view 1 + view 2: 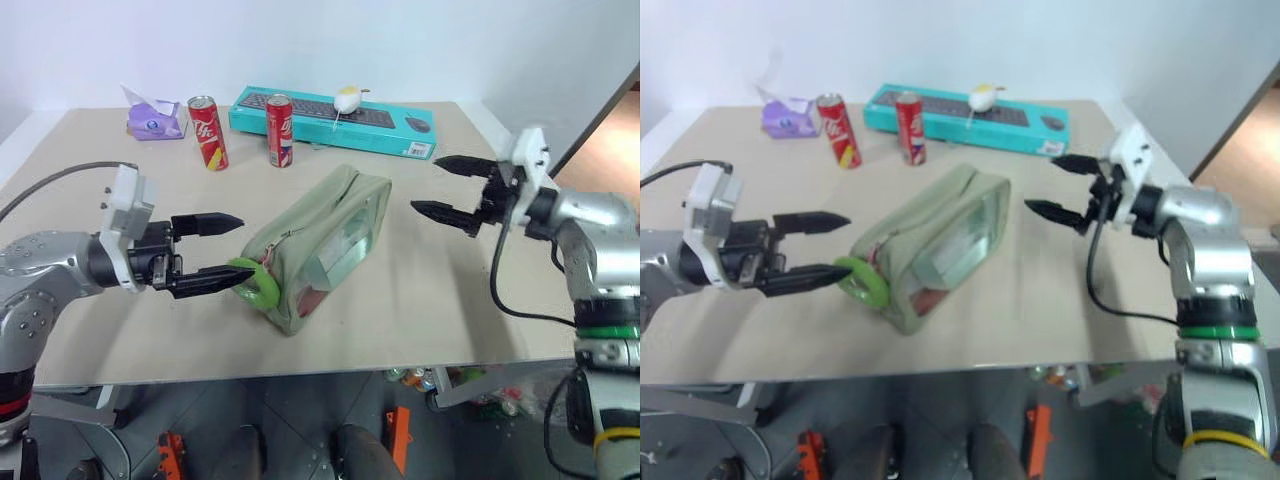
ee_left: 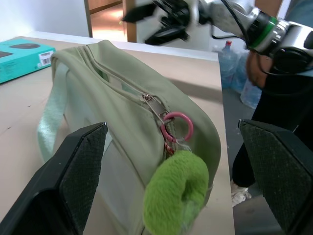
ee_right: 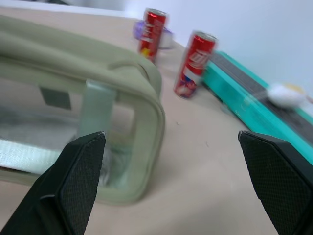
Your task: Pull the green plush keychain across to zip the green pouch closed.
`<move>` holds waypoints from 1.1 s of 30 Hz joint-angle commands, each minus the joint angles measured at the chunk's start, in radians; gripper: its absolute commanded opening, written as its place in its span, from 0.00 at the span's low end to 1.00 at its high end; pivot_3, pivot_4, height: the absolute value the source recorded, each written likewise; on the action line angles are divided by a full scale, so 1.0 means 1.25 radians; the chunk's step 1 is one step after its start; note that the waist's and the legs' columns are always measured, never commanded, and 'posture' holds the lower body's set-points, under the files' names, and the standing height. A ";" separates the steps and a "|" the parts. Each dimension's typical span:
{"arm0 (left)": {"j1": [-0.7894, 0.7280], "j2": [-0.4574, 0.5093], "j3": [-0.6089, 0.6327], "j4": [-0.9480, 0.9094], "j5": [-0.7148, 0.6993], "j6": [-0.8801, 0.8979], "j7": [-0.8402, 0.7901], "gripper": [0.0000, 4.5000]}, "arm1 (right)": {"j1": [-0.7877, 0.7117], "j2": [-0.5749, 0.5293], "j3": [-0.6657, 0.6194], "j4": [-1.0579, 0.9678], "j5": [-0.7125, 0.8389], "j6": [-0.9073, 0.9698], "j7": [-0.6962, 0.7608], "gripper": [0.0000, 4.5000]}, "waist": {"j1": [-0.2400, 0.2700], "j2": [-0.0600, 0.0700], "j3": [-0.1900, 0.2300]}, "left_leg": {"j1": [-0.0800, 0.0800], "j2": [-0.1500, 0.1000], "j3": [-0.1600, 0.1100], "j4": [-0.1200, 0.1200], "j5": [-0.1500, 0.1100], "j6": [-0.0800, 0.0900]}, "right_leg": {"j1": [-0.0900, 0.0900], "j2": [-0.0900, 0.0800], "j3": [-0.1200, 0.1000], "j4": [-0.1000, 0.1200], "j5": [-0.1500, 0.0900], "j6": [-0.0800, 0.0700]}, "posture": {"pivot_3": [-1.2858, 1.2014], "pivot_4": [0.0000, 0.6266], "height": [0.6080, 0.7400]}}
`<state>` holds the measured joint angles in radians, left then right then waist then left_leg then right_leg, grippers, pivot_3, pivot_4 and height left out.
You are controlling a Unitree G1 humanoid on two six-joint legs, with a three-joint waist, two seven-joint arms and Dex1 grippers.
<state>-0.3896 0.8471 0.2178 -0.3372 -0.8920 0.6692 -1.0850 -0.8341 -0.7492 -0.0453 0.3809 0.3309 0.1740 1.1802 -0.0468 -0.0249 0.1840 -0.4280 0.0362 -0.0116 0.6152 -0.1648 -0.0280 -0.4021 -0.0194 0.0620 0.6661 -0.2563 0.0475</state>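
Left gripper [image 1: 222,252] hovers wide open and empty, its lower finger right beside the green plush keychain [image 1: 256,281], which hangs at the near end of the green pouch [image 1: 322,245] lying mid-table. Right gripper [image 1: 447,189], also spread wide and empty, floats just off the pouch's far end. Two red cans [image 1: 208,132] and a teal keyboard box [image 1: 330,121] stand behind, the right can close to the box.

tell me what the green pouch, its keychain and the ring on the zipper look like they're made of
Green pouch: apparently matte woven fabric, going by its soft creases, with glossy clear panels, probably plastic, that show the inside. Green plush keychain: fuzzy pile, likely synthetic plush, with a fluffy matted surface. Pink ring: smooth and thin, possibly coated metal or plastic; the look leaves it open. Zipper pull: shiny silver, seemingly metal.
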 commanded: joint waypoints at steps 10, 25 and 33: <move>0.005 -0.004 0.036 -0.044 -0.003 -0.012 0.045 1.00 | -0.290 0.128 0.099 0.430 -0.123 -0.237 0.186 0.88 | 0.000 0.000 0.000 | -0.003 0.000 0.000 -0.001 -0.002 -0.001 | -0.004 0.000 0.001 0.000 0.002 -0.005 | 0.52 0.24 1.00; 0.025 -0.009 0.056 -0.011 0.023 -0.040 0.085 1.00 | -0.256 0.115 0.065 0.375 -0.096 -0.212 0.259 0.00 | -0.002 0.000 0.000 | -0.002 0.004 0.000 0.000 -0.002 -0.001 | -0.004 0.004 0.001 0.000 0.004 -0.007 | 0.52 0.24 1.00; -0.002 -0.017 0.031 0.016 0.048 -0.053 0.071 1.00 | -0.143 0.050 0.024 0.136 -0.052 -0.075 0.205 0.00 | 0.000 0.000 0.000 | -0.002 0.006 0.001 0.000 -0.002 -0.001 | -0.004 0.006 0.001 0.000 0.004 -0.008 | 0.52 0.24 1.00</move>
<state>-0.3695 0.8274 0.2444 -0.3202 -0.8337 0.6278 -0.9906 -1.0212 -0.6485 0.0392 0.6396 0.2297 0.0488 1.4615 -0.0462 -0.0245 0.1846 -0.4312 0.0435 -0.0107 0.6156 -0.1669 -0.0291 -0.4071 -0.0122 0.0629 0.6667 -0.2510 0.0370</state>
